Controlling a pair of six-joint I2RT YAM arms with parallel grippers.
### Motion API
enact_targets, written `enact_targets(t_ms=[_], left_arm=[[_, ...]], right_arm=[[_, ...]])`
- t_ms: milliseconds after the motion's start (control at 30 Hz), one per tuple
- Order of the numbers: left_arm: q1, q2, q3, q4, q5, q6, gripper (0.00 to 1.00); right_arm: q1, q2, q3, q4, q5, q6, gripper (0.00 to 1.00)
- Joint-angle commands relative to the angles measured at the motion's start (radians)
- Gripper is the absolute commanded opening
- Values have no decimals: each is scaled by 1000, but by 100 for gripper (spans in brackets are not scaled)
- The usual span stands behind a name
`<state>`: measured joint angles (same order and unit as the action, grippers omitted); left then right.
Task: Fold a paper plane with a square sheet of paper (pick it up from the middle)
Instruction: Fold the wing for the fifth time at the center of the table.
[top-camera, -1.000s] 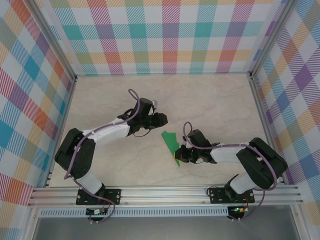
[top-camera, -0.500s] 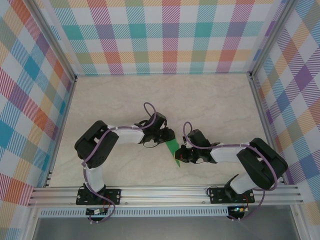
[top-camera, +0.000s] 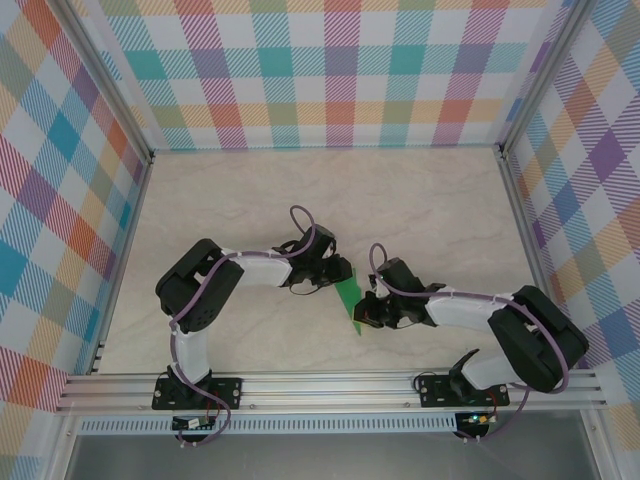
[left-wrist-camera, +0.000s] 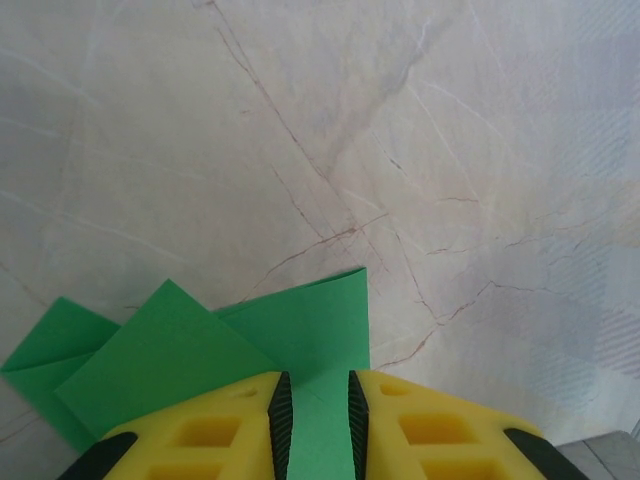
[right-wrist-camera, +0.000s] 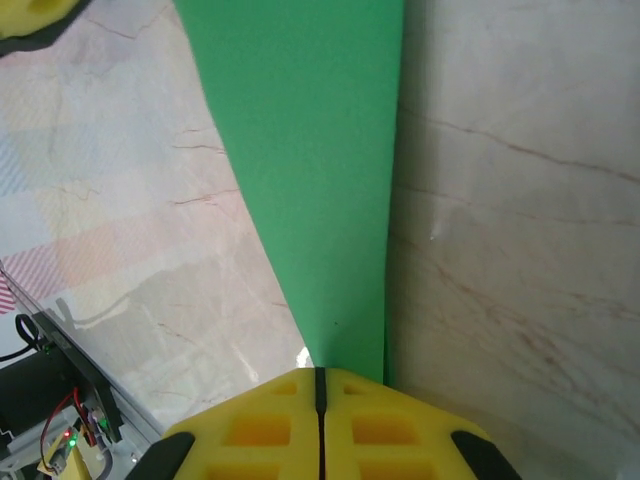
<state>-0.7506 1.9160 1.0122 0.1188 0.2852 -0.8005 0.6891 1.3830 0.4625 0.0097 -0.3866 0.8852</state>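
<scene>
The square sheet of paper is bright green and folded into a narrow, pointed paper plane (top-camera: 349, 298) at the table's middle. My left gripper (top-camera: 336, 276) is over its far, wide end. In the left wrist view the layered flaps (left-wrist-camera: 200, 350) fan out ahead of the left gripper (left-wrist-camera: 318, 385). Its jaws stand a little apart, with a strip of the paper showing in the gap. My right gripper (top-camera: 367, 312) is at the near, pointed end. In the right wrist view the paper plane (right-wrist-camera: 310, 150) tapers down into the right gripper (right-wrist-camera: 320, 372), whose yellow fingers are pressed together on the tip.
The marbled beige table (top-camera: 220, 200) is walled by plaid panels (top-camera: 330, 70) at the back and both sides. An aluminium rail (top-camera: 330, 385) runs along the near edge, with both arm bases on it.
My left arm has swung right and nearer, bringing its gripper from beside the paper onto the far end, with the jaws narrowing. The right gripper has kept its place at the tip.
</scene>
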Motion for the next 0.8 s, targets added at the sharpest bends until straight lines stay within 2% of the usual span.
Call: enact_targets(t_ms=[0, 200, 433, 767], left_arm=[[-9, 61, -27, -90, -72, 4, 25], [-9, 65, -23, -89, -67, 3, 25], [-10, 72, -18, -97, -72, 4, 25], [-9, 72, -18, -113, -87, 0, 25]], right_arm=[[8, -32, 65, -74, -8, -32, 7], [7, 58, 98, 1, -28, -16, 8], [7, 171, 55, 73, -29, 14, 9], [7, 126, -57, 107, -38, 32, 9]])
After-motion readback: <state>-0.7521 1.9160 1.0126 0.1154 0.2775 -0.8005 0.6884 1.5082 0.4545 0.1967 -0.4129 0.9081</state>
